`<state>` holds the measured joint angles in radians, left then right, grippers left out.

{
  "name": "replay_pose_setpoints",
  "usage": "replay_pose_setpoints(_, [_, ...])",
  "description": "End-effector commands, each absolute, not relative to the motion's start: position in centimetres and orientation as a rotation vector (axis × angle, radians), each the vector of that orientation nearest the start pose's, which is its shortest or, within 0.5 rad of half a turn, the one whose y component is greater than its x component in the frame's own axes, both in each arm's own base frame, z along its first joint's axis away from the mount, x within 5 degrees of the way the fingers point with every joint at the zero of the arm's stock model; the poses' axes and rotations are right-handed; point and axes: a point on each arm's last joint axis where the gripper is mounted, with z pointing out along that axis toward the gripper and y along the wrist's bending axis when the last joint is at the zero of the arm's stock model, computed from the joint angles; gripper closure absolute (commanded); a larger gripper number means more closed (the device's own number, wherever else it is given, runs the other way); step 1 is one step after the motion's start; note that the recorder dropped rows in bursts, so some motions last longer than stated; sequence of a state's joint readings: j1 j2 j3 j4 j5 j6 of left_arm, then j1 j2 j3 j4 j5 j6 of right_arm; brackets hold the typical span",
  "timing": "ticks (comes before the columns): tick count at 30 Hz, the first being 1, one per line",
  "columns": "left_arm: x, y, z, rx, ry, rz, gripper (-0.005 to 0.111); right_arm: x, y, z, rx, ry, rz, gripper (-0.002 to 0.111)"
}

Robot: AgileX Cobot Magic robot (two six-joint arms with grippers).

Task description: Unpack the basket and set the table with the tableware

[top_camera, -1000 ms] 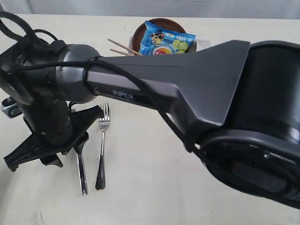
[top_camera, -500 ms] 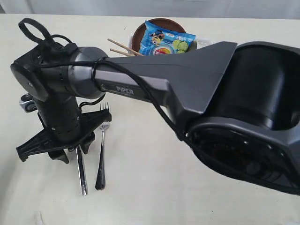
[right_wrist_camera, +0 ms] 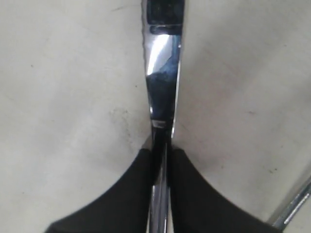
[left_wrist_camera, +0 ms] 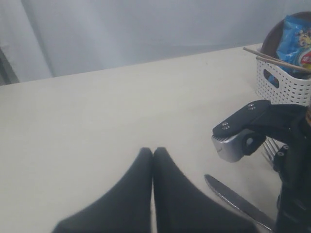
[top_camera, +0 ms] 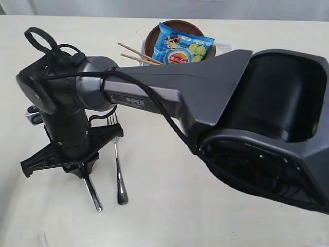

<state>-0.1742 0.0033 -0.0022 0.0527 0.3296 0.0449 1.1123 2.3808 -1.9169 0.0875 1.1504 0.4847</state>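
Observation:
My right gripper (top_camera: 82, 167) reaches across to the left of the table (top_camera: 169, 216) and is shut on the steel knife (top_camera: 93, 191), whose free end slants down onto the tabletop. In the right wrist view the knife (right_wrist_camera: 163, 73) runs out from between the fingers (right_wrist_camera: 131, 194). The steel fork (top_camera: 119, 172) lies just right of the knife. My left gripper (left_wrist_camera: 153, 151) is shut and empty above bare table. At the back the white basket (left_wrist_camera: 284, 87) holds the reddish-brown plate (top_camera: 154, 35) and two chopsticks (top_camera: 136, 52). Cup, bowl and spoon are hidden.
A blue chip bag (top_camera: 182, 43) leans against the plate in the basket. The right arm's big dark body (top_camera: 247, 118) covers the middle and right of the exterior view. The fork's edge (right_wrist_camera: 294, 206) lies close beside the right gripper.
The right gripper has shifted a little to the right with the knife, whose free end swung rightward. The fork's handle has also swung to the right on the table.

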Motion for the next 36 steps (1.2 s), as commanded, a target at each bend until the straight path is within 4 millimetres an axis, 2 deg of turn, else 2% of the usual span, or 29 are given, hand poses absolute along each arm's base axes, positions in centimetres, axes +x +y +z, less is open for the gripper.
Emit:
replay_pose_setpoints(1, [5.3,-0.8,18.4,0.227,1.791,-0.042,0.107,21.1,42.7,12.4,-0.769,3.083,0.120,0.109])
replay_pose_setpoints(6, [5.3,-0.8,18.4,0.227,1.791,-0.042,0.107,21.7,42.3,13.1,-0.544,3.137,0.144,0.109])
replay_pose_setpoints(9, [5.3,-0.8,18.4,0.227,1.791,-0.042,0.107,21.9,42.4,13.3,-0.222,3.181,0.171,0.109])
replay_pose_setpoints(13, [5.3,-0.8,18.4,0.227,1.791,-0.042,0.107,21.9,43.0,13.3,-0.086,3.175,0.270,0.109])
replay_pose_setpoints(19, [5.3,-0.8,18.4,0.227,1.791,-0.042,0.107,21.9,43.1,13.4,-0.058,3.179,0.285,0.108])
replay_pose_setpoints(20, [5.3,-0.8,18.4,0.227,1.791,-0.042,0.107,21.9,43.1,13.4,-0.057,3.174,0.295,0.105])
replay_pose_setpoints(21, [5.3,-0.8,18.4,0.227,1.791,-0.042,0.107,22.0,43.2,13.4,-0.056,3.169,0.306,0.097])
replay_pose_setpoints(22, [5.3,-0.8,18.4,0.227,1.791,-0.042,0.107,22.0,43.2,13.4,-0.057,3.164,0.310,0.084])
replay_pose_setpoints(23, [5.3,-0.8,18.4,0.227,1.791,-0.042,0.107,22.0,43.3,13.4,-0.056,3.163,0.314,0.079])
replay_pose_setpoints(24, [5.3,-0.8,18.4,0.227,1.791,-0.042,0.107,22.1,43.2,13.4,-0.059,3.159,0.311,0.069])
replay_pose_setpoints(26, [5.3,-0.8,18.4,0.227,1.791,-0.042,0.107,22.2,43.2,13.6,-0.056,3.155,0.314,0.062])
replay_pose_setpoints(29, [5.3,-0.8,18.4,0.227,1.791,-0.042,0.107,22.7,42.9,14.5,-0.104,3.143,0.353,0.062])
replay_pose_setpoints(31, [5.3,-0.8,18.4,0.227,1.791,-0.042,0.107,23.4,42.3,15.8,-0.141,3.128,0.373,0.062])
replay_pose_setpoints(36, [5.3,-0.8,18.4,0.227,1.791,-0.042,0.107,25.6,38.9,19.1,-0.215,3.166,0.284,0.062])
